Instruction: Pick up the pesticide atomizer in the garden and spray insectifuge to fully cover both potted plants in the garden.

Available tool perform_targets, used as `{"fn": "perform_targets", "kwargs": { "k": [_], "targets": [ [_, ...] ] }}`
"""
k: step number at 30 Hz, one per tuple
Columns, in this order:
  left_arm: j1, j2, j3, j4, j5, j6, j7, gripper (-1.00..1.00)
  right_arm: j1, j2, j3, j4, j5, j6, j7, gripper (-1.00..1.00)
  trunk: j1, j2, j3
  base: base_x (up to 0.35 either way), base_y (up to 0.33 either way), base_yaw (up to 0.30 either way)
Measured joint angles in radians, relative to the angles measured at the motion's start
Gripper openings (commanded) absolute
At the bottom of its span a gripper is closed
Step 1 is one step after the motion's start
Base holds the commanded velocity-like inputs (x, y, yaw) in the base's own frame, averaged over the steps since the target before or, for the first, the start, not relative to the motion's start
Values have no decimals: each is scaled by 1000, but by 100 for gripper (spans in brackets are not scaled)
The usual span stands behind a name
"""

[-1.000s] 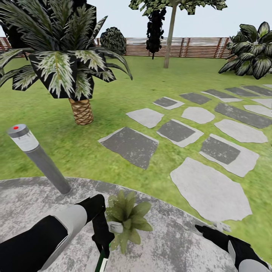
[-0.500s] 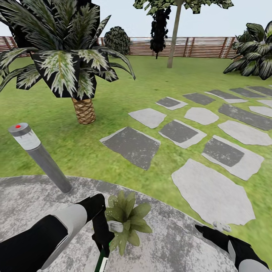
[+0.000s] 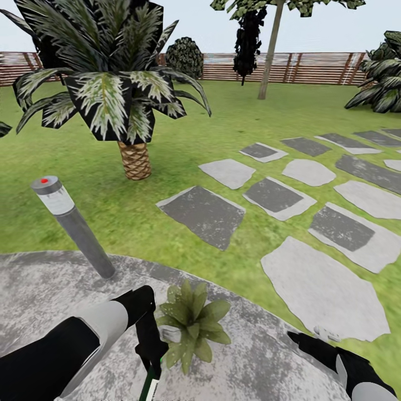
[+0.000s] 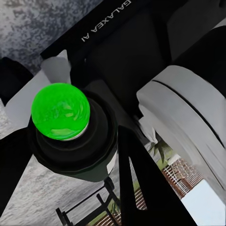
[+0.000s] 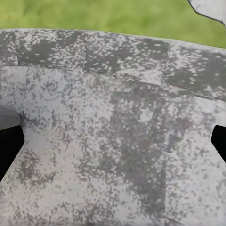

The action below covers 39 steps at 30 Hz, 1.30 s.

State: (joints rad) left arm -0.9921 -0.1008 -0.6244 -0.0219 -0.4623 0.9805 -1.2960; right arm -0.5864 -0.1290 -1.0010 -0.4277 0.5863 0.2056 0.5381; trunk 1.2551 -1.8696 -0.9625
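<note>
Left hand: your left arm reaches in from the lower left of the head view, and its hand is closed around the pesticide atomizer, which hangs down from it to the bottom edge of the frame.
Pesticide atomizer: in the left wrist view you see its bright green rounded end seated in a dark collar, right up against the camera.
Potted plant: one low rosette of pointed green leaves stands on the patio, just beside your left hand on its right side; leaves hide most of the pot.
Right hand: it sits low at the lower right, over the patio's edge near the grass. In the right wrist view the two dark fingertips stand far apart at the frame's sides with bare paving between, so it is spread wide and holds nothing.
Lamp post: grey, red dot on top, at the patio's rim, left of the plant.
Surroundings: a palm tree on the lawn, stepping stones leading off to the right, a slatted fence at the back.
</note>
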Motion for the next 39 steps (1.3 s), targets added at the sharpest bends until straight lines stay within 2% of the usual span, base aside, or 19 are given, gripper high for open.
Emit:
{"fn": "perform_targets", "kwargs": {
  "k": [8,13,22,34,39],
  "targets": [
    [8,5,-3,2,-1,-1,3,-100,0,0,0,0,0,0,0,100,0,0,0,0,0,8],
    [9,24,-2,1,0,-1,3,-100,0,0,0,0,0,0,0,100,0,0,0,0,0,0],
    [5,23,4,-68,-1,0,3,-100,0,0,0,0,0,0,0,100,0,0,-7,0,0,130],
    [1,20,0,-69,-2,0,4,-100,0,-1,0,0,0,1,2,100,0,0,-18,0,-7,-8],
    [2,20,-1,-69,-2,0,4,-100,0,0,0,-1,0,1,2,100,0,0,-26,0,-256,-86]
  ]
}}
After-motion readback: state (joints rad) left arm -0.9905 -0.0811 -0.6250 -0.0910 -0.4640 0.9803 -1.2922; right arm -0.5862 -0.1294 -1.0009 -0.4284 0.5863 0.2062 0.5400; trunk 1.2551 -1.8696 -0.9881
